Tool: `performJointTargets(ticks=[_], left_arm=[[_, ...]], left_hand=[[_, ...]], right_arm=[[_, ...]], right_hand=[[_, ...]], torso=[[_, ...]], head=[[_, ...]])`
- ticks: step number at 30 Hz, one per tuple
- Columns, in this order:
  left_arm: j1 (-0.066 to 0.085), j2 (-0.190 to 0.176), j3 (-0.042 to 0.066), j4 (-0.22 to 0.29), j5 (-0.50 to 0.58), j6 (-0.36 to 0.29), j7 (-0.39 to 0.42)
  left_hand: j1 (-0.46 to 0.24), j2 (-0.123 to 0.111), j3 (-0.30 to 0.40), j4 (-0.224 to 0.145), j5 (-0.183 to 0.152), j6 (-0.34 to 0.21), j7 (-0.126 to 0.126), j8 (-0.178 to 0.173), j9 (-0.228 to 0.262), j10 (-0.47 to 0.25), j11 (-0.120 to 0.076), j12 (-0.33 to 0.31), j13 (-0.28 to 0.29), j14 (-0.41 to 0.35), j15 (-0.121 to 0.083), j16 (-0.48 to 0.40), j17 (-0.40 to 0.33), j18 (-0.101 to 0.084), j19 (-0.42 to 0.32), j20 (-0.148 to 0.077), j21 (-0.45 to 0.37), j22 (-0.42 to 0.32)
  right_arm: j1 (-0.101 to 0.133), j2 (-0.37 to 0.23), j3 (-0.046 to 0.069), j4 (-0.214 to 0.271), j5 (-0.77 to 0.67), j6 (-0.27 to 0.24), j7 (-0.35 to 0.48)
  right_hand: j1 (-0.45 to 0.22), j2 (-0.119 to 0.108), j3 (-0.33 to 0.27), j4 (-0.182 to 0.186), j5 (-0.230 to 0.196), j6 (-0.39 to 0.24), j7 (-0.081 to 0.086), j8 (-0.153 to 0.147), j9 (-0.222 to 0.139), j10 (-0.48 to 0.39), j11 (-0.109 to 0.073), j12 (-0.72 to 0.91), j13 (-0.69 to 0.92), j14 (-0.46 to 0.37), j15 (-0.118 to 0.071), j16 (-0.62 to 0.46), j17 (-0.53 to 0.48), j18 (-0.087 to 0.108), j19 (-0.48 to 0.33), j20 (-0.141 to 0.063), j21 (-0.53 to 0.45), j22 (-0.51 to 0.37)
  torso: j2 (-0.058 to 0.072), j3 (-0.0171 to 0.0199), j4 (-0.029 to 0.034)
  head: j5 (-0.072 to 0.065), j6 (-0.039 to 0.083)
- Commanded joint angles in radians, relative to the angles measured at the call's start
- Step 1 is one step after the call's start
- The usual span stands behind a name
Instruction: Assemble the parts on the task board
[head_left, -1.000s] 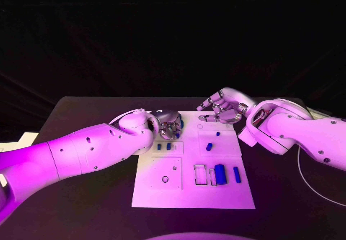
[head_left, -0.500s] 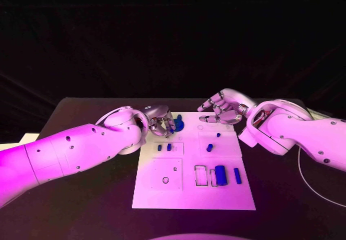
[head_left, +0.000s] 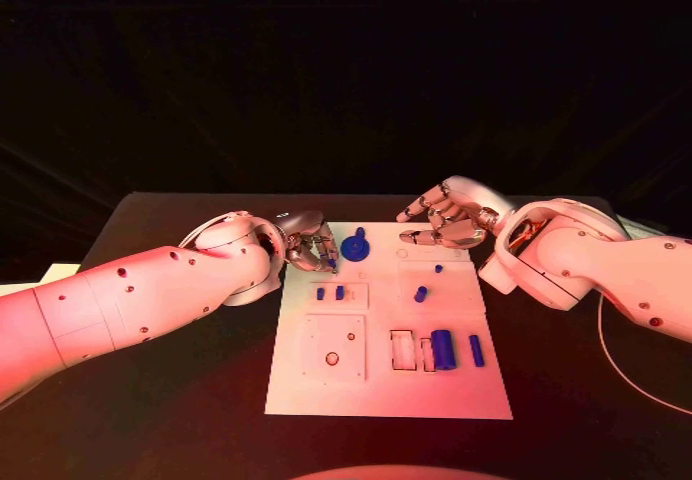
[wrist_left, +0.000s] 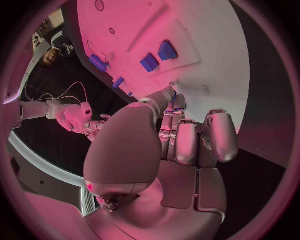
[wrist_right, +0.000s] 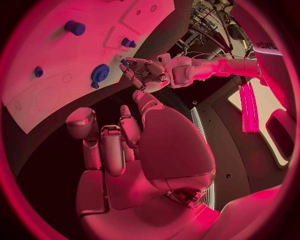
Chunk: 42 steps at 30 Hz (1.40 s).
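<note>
Left robot hand (head_left: 306, 243) is hovering at the board's (head_left: 389, 390) far left corner, fingers curled in; it's pinching a small blue piece, and a bit of blue is showing at its fingertips (wrist_left: 177, 106) in the left wrist view. Blue gear (head_left: 355, 247) w/ a small knob is sitting on the board just beside that hand, on its inner side. Right robot hand (head_left: 450, 222) is hanging over the board's far right corner, fingers loosely curled, holding nothing visible. Board is lying flat, white, mid table (head_left: 173, 400). Two small blue pegs (head_left: 330, 293) are standing in a square recess nr the left robot hand; two more pegs are standing on the board's far right part. Nearer the robot, a fat blue cylinder (head_left: 443, 349) & a thin bar (head_left: 475, 349) are lying side by side on the right.
</note>
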Motion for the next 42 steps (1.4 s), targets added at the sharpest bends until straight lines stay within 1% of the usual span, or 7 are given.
performJointTargets(ticks=[1,5,9,12,18,27,42], left_arm=[[0.000,0.002,-0.001,-0.003,0.005,0.029,0.006],[0.000,0.005,-0.005,-0.008,0.002,0.030,0.007],[-0.002,0.009,-0.007,-0.011,0.001,0.034,0.008],[-0.003,0.012,-0.009,-0.014,0.001,0.037,0.008],[-0.004,0.016,-0.010,-0.017,0.000,0.040,0.009],[-0.005,0.025,-0.011,-0.019,-0.019,0.037,0.011],[-0.005,0.031,-0.013,-0.028,-0.041,0.064,0.000]], left_hand=[[-0.012,-0.001,0.006,-0.002,-0.003,0.000,0.005,-0.003,0.000,0.002,0.004,-0.007,-0.001,0.030,0.001,-0.006,0.000,-0.014,0.021,-0.002,0.006,0.052],[-0.012,0.000,0.008,-0.004,-0.003,0.000,0.005,-0.004,-0.001,0.003,0.004,-0.008,-0.001,0.030,0.001,-0.005,0.000,-0.015,0.021,-0.001,0.007,0.053],[-0.012,0.000,0.009,-0.004,-0.003,0.000,0.005,-0.005,-0.001,0.003,0.004,-0.008,-0.001,0.030,0.001,-0.005,0.000,-0.015,0.021,-0.001,0.007,0.053],[-0.012,0.000,0.009,-0.004,-0.003,0.000,0.005,-0.005,-0.001,0.003,0.003,-0.008,-0.001,0.030,0.001,-0.005,0.000,-0.015,0.021,-0.001,0.007,0.053],[-0.012,0.001,0.010,-0.005,-0.003,0.002,0.005,-0.005,-0.001,0.004,0.003,-0.009,-0.001,0.030,0.001,-0.005,0.000,-0.015,0.021,-0.001,0.007,0.053],[-0.013,0.001,0.011,-0.006,-0.003,0.003,0.004,-0.005,-0.001,0.006,0.003,-0.010,-0.001,0.030,0.001,-0.004,0.001,-0.014,0.020,-0.001,0.004,0.051],[-0.013,0.001,0.013,-0.008,-0.003,0.005,0.003,-0.005,-0.002,0.009,0.002,-0.011,0.000,0.031,0.000,-0.002,0.003,-0.014,0.020,-0.001,0.005,0.052]], right_arm=[[-0.001,0.001,0.000,0.000,-0.003,0.013,0.008],[-0.001,0.002,0.000,0.001,-0.003,0.013,0.008],[-0.001,0.003,0.000,0.001,-0.003,0.013,0.008],[-0.001,0.003,0.000,0.001,-0.003,0.013,0.008],[-0.001,0.003,0.000,0.001,-0.003,0.013,0.008],[-0.001,0.004,0.000,0.002,-0.003,0.013,0.008],[-0.001,0.003,0.000,0.002,-0.003,0.013,0.007]], right_hand=[[-0.005,0.001,0.005,0.000,0.006,0.004,0.001,0.000,-0.001,-0.006,-0.001,-0.001,-0.001,0.066,-0.006,-0.003,0.100,0.011,-0.008,-0.001,-0.004,0.000],[-0.005,0.001,0.005,0.000,0.006,0.004,0.001,0.000,-0.001,-0.006,-0.001,-0.001,-0.001,0.066,-0.006,-0.003,0.100,0.011,-0.008,-0.001,-0.004,0.000],[-0.005,0.001,0.005,0.000,0.006,0.004,0.001,0.000,-0.001,-0.006,-0.001,-0.001,-0.001,0.066,-0.006,-0.003,0.100,0.011,-0.008,-0.001,-0.004,0.000],[-0.005,0.001,0.005,0.000,0.006,0.004,0.001,0.000,-0.001,-0.006,-0.001,-0.001,-0.001,0.066,-0.006,-0.003,0.100,0.011,-0.008,-0.001,-0.004,0.000],[-0.005,0.001,0.005,0.000,0.006,0.004,0.001,0.000,-0.001,-0.006,-0.001,-0.001,-0.001,0.066,-0.006,-0.003,0.100,0.011,-0.008,-0.001,-0.004,0.000],[-0.005,0.001,0.005,0.000,0.006,0.004,0.001,0.000,-0.001,-0.006,-0.001,-0.001,-0.001,0.066,-0.006,-0.003,0.100,0.011,-0.008,-0.001,-0.004,0.000],[-0.007,0.002,0.007,0.001,0.006,0.005,0.001,0.000,-0.001,-0.005,-0.001,0.000,0.000,0.066,-0.006,-0.003,0.100,0.011,-0.008,-0.002,-0.005,-0.001]], torso=[[-0.001,0.0005,0.0006],[0.000,0.0009,-0.0003],[0.000,0.0002,-0.0006],[0.000,0.0005,-0.0005],[-0.001,0.0007,0.0003],[-0.001,0.0006,-0.0001],[-0.001,0.0005,0.0004]], head=[[0.000,-0.003],[0.001,-0.003],[-0.001,-0.005],[-0.001,-0.007],[-0.001,-0.008],[-0.002,-0.008],[-0.002,-0.012]])
